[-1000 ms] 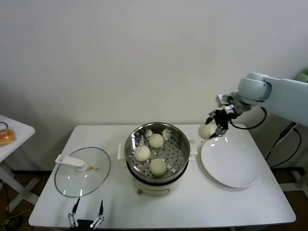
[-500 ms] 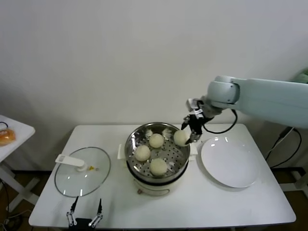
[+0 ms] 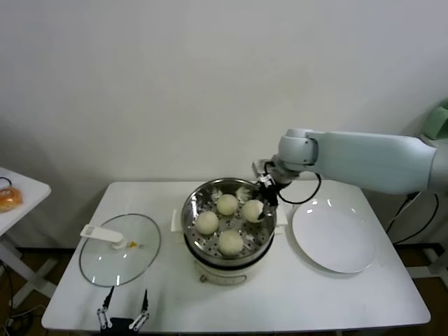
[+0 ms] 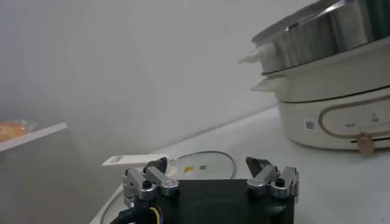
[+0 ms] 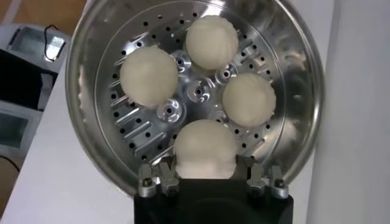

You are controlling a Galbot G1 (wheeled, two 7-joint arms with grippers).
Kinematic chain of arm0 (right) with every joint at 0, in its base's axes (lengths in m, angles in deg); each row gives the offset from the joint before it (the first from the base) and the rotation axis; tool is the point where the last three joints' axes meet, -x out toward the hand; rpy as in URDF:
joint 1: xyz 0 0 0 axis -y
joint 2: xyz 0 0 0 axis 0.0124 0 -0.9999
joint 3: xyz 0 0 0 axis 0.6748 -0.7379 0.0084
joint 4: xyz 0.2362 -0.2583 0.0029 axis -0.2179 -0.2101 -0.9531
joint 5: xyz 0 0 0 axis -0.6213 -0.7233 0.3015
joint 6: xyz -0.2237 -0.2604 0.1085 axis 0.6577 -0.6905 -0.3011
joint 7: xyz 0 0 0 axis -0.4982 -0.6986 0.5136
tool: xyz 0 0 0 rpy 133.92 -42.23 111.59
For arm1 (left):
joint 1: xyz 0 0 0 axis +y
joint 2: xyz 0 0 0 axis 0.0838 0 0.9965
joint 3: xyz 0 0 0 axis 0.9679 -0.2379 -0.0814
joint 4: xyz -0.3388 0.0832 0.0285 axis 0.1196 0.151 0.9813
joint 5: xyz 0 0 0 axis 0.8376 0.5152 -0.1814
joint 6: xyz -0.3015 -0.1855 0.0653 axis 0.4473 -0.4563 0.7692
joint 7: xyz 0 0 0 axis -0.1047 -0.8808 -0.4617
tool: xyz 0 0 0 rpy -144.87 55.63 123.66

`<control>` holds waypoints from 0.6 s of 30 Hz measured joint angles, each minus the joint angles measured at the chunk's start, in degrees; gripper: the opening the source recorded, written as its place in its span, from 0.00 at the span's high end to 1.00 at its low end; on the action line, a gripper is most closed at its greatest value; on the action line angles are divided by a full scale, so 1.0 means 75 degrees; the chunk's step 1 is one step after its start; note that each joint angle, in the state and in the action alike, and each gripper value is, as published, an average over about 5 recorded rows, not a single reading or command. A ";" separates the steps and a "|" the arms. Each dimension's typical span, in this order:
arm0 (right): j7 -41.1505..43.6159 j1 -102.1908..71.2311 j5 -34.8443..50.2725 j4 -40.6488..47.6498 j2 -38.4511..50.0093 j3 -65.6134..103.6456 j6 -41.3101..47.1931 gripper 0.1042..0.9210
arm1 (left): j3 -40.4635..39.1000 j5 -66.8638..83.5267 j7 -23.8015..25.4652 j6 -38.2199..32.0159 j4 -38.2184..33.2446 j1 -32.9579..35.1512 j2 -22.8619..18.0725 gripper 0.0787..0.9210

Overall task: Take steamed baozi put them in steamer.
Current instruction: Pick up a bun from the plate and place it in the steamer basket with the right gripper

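Observation:
The steamer stands mid-table, a shiny steel pot on a cream base, its perforated tray holding three cream-white baozi. My right gripper reaches over the pot's right inner side, shut on a fourth baozi. In the right wrist view this bun sits between the fingers, low over the tray beside the other three. My left gripper rests open at the table's front left edge, fingers spread with nothing between them.
A round glass lid with a white handle lies left of the steamer. A flat white plate lies bare to its right. A side table with an orange item stands at far left.
My right arm carried the baozi leftwards from above the plate's far edge, over the steamer rim and down into the pot. The left arm stayed still.

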 measured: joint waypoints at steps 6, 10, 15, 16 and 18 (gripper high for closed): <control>-0.0004 -0.0296 -0.0102 0.0146 -0.0170 0.0057 0.0011 0.32 | 0.0009 0.0008 0.0000 0.0004 0.0015 -0.0007 0.0000 0.12; -0.0004 -0.0386 -0.0163 0.0213 -0.0232 0.0078 0.0008 0.32 | 0.0011 0.0012 0.0001 0.0009 0.0015 -0.0006 0.0000 0.12; -0.0011 -0.0409 -0.0199 0.0245 -0.0246 0.0101 -0.0060 0.27 | 0.0005 0.0012 0.0005 0.0018 0.0008 0.0001 0.0000 0.12; -0.0012 -0.0408 -0.0194 0.0245 -0.0243 0.0104 -0.0079 0.24 | 0.0002 0.0012 0.0007 0.0019 0.0003 0.0006 0.0000 0.12; -0.0011 -0.0395 -0.0173 0.0240 -0.0230 0.0107 -0.0118 0.17 | -0.0003 0.0011 0.0010 0.0021 -0.0013 0.0018 0.0000 0.12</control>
